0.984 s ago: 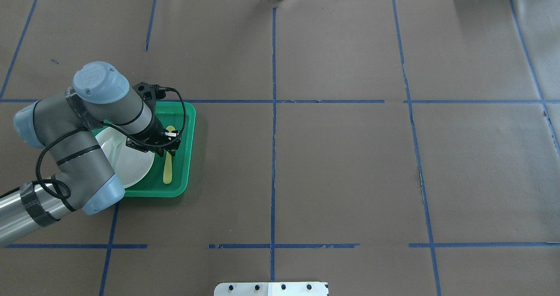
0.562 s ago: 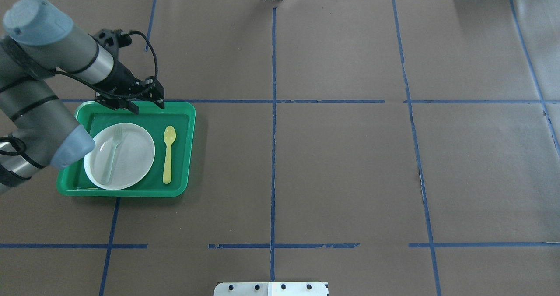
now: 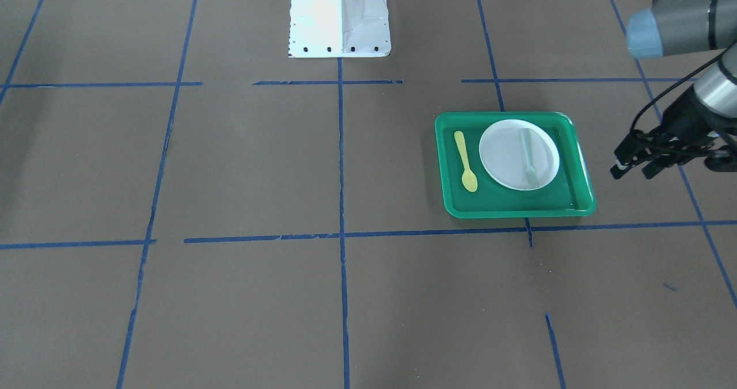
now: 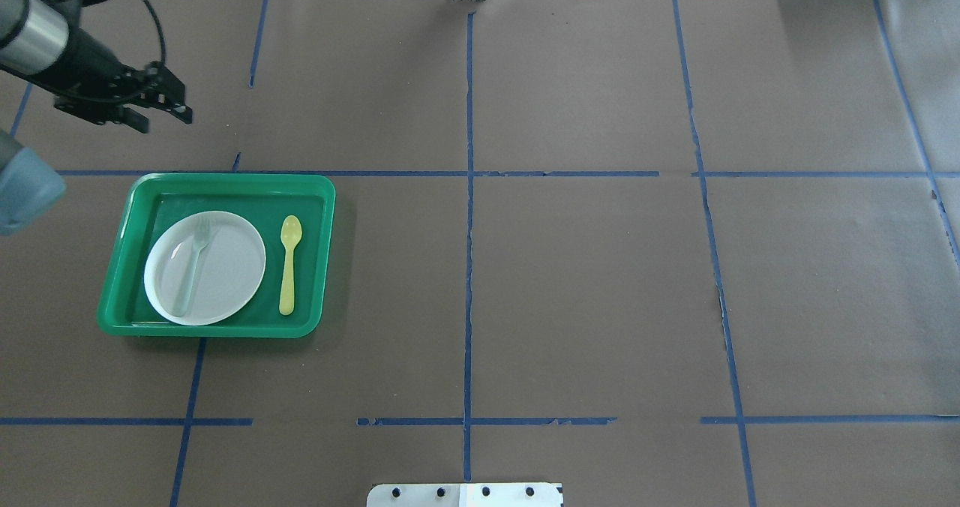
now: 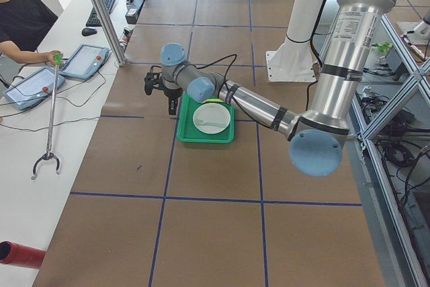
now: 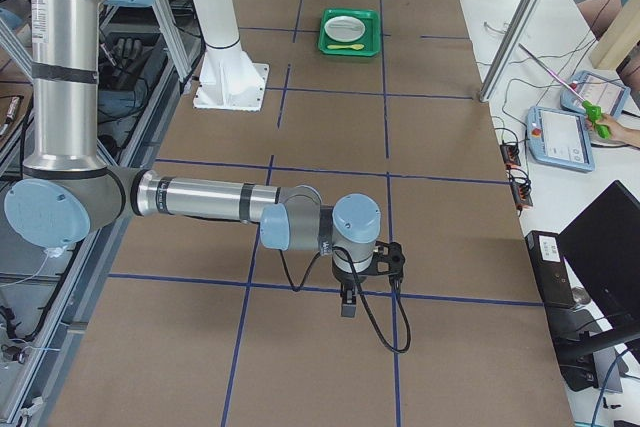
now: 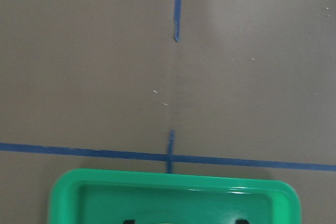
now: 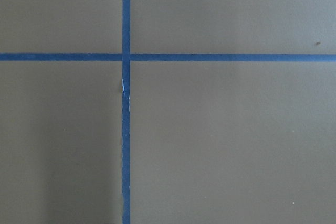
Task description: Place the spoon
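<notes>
The small yellow spoon (image 4: 289, 263) lies flat in the green tray (image 4: 225, 179), to the right of the white plate (image 4: 225, 267), bowl end pointing away from the robot. It also shows in the front-facing view (image 3: 465, 161) and, tiny, in the exterior right view (image 6: 348, 47). A pale grey-green fork (image 4: 191, 267) lies on the plate. My left gripper (image 4: 161, 117) is open and empty, above the table beyond the tray's far left corner; it also shows in the front-facing view (image 3: 632, 173). My right gripper (image 6: 350, 302) shows only in the exterior right view, far from the tray; it is empty, but I cannot tell whether it is open.
The robot's white base (image 3: 339, 15) stands at the table's middle near edge. Blue tape lines cross the brown table cover. A person with a grabber stick (image 5: 50, 119) and tablets sits beyond the table's far side. The left wrist view shows the tray's far rim (image 7: 173, 179).
My left arm has lifted off the tray and swung away to the far left, past the tray's far edge. The spoon stays in the tray, now uncovered.
</notes>
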Robot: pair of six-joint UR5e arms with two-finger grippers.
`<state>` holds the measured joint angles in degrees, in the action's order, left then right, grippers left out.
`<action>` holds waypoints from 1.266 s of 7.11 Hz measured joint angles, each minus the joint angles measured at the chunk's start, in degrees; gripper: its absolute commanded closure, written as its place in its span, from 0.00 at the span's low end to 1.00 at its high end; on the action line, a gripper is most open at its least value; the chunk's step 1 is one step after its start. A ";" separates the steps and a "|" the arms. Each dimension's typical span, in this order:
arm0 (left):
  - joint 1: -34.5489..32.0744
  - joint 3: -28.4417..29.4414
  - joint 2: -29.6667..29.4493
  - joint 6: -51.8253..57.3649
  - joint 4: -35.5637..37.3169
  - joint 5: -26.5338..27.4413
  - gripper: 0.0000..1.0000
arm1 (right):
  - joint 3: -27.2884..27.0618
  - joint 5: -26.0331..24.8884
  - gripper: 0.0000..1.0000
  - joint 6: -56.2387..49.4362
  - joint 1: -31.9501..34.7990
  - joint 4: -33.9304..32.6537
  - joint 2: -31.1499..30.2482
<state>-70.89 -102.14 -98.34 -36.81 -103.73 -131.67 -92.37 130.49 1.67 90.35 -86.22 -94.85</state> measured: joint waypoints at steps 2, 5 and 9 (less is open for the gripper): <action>-9.40 0.87 9.32 21.29 1.44 -0.02 0.31 | 0.03 0.00 0.00 0.00 0.00 0.00 -0.01; -21.43 5.23 10.96 41.88 14.33 0.10 0.31 | 0.00 -0.01 0.00 0.00 0.00 0.00 0.00; -22.59 3.69 10.39 43.73 21.30 -0.20 0.00 | 0.02 0.02 0.00 0.00 0.00 0.00 0.02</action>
<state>-93.48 -98.45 -87.94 6.92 -82.42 -131.87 -92.35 130.52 1.67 90.35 -86.22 -94.84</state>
